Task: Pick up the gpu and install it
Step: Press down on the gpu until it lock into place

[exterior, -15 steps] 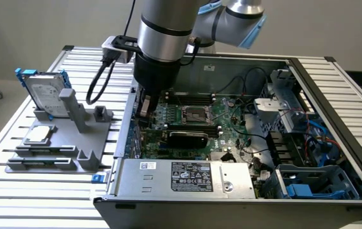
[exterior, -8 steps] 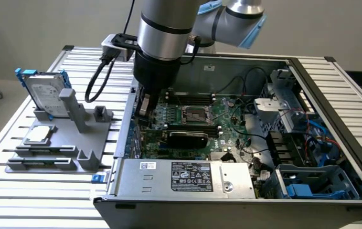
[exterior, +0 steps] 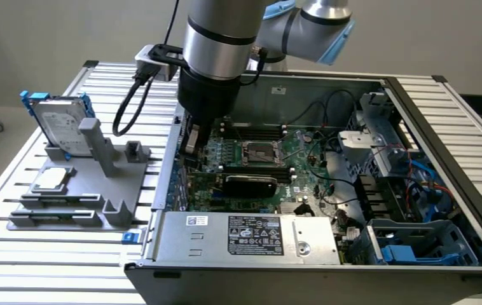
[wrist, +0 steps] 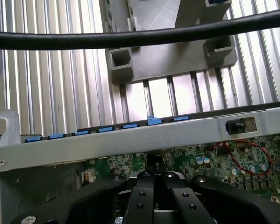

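Note:
The gpu [exterior: 250, 184] sits inside the open computer case [exterior: 411, 108], its black rounded shroud facing up just below the processor socket on the green motherboard [exterior: 309, 159]. My gripper [exterior: 192, 145] reaches down into the case at its wall on the exterior view's left, a little apart from the shroud's near end. In the wrist view the black fingers [wrist: 144, 196] lie pressed together, so the gripper [wrist: 155, 173] is shut with nothing visible between them. Green board [wrist: 233, 161] shows just past the fingertips. What lies directly under the tips is hidden.
A grey fixture [exterior: 80, 184] on the slatted table holds a silver hard drive with blue rails [exterior: 58, 124] and a small chip [exterior: 52, 180]. The power supply [exterior: 250, 235] fills the left part of the case front. The case's metal wall [wrist: 130, 137] and a black cable [wrist: 130, 37] cross the wrist view.

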Robot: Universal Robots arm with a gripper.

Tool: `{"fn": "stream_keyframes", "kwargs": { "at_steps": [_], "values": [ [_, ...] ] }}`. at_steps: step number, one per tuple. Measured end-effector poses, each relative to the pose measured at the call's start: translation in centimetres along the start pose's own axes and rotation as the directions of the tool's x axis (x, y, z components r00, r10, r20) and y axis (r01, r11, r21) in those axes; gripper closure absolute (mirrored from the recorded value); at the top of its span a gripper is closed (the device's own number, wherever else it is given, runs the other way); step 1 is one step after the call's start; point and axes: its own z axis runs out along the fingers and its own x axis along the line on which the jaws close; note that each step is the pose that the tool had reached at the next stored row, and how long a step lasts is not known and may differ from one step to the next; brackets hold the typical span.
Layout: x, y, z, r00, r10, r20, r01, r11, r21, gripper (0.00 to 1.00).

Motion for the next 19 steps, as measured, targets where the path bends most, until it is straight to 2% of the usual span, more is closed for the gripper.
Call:
{"fn": "stream_keyframes", "kwargs": {
  "at_steps": [19],
  "values": [
    [-0.19,0.19,0.04,0.9984,0.055,0.0122,-0.055,0.9985,-0.0039,0.89]
  ]
}}
